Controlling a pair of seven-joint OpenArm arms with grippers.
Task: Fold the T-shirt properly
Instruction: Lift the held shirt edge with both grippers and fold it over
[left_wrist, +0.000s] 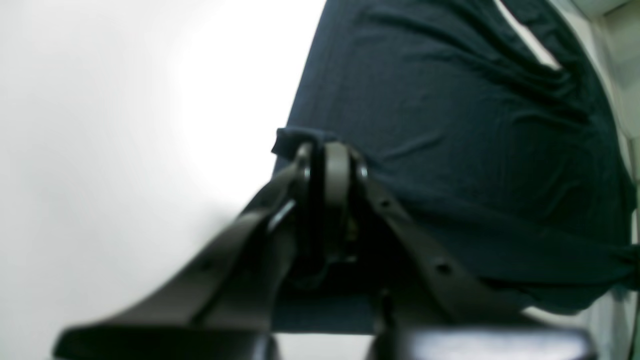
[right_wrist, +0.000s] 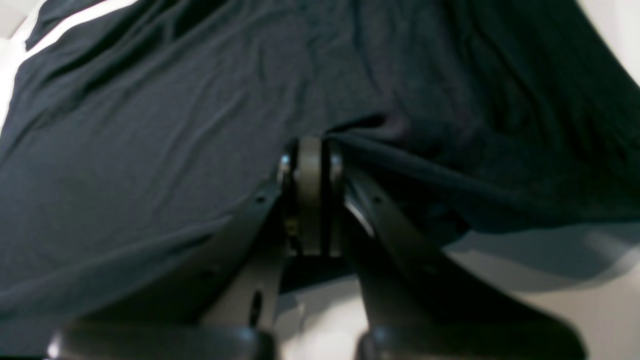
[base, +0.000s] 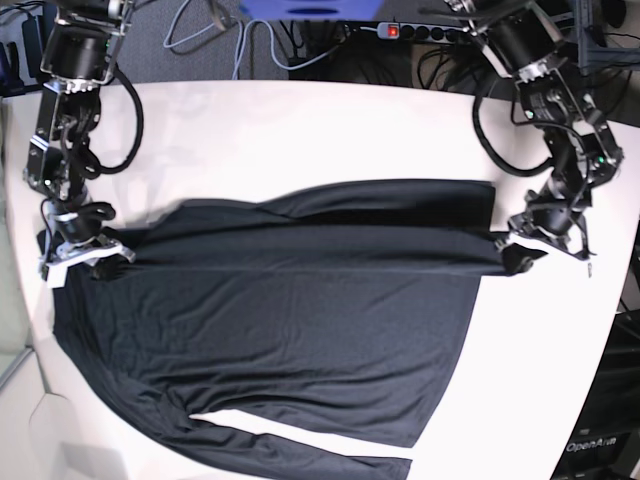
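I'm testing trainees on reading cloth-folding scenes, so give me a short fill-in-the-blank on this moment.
1. The T-shirt lying on the white table is plain ____ in colour.
2. Both the left gripper and the right gripper are ____ on the fabric.
3. In the base view, one long ____ of the garment lies along its bottom edge, parted from the body by a strip of table.
4. At the top of the base view, a power strip shows a small ____ light.

Missing words: black; shut; sleeve; red
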